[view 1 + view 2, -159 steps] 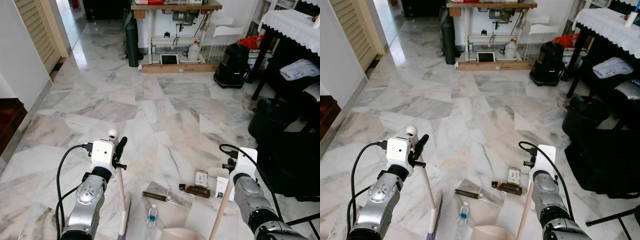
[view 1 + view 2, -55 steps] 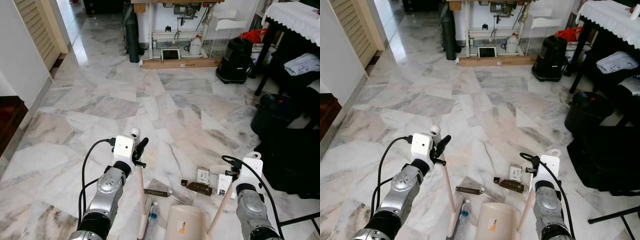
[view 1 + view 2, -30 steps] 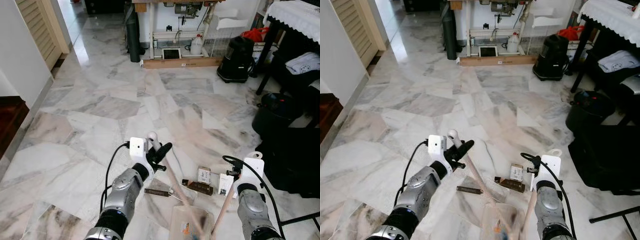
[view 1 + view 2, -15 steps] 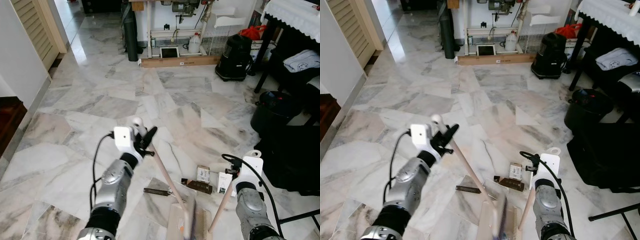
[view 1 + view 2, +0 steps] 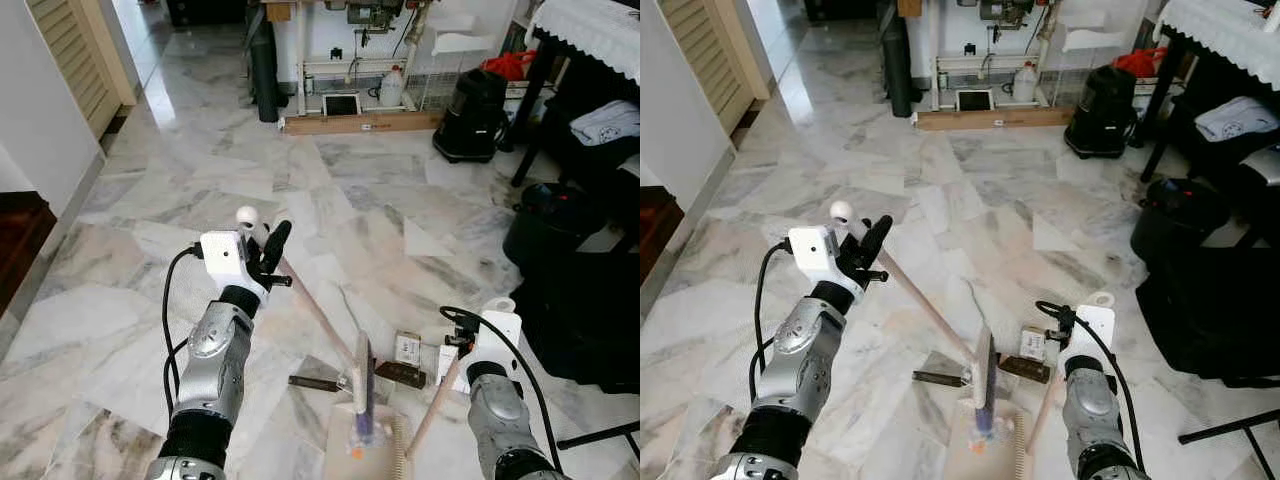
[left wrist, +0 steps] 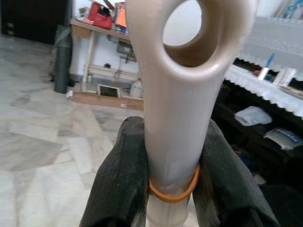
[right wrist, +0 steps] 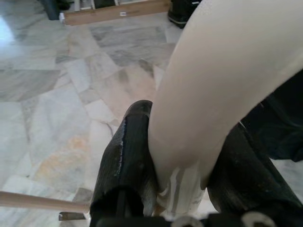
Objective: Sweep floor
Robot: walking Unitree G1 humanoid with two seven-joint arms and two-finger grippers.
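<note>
Left eye view, from the left: the left tool (image 5: 265, 250) is clamped on the broom (image 5: 320, 318) near its handle top, the brush head (image 5: 362, 392) standing on the dustpan (image 5: 375, 452). The right tool (image 7: 184, 179) is clamped on the dustpan's handle (image 5: 432, 410). To do this well, I judge the dustpan's lip should stay flat on the floor (image 5: 200, 190) while short strokes draw litter in. Counted: one broom, one dustpan, one dark bar (image 5: 314, 382), one brown wrapper (image 5: 399, 374), one small box (image 5: 405, 348).
</note>
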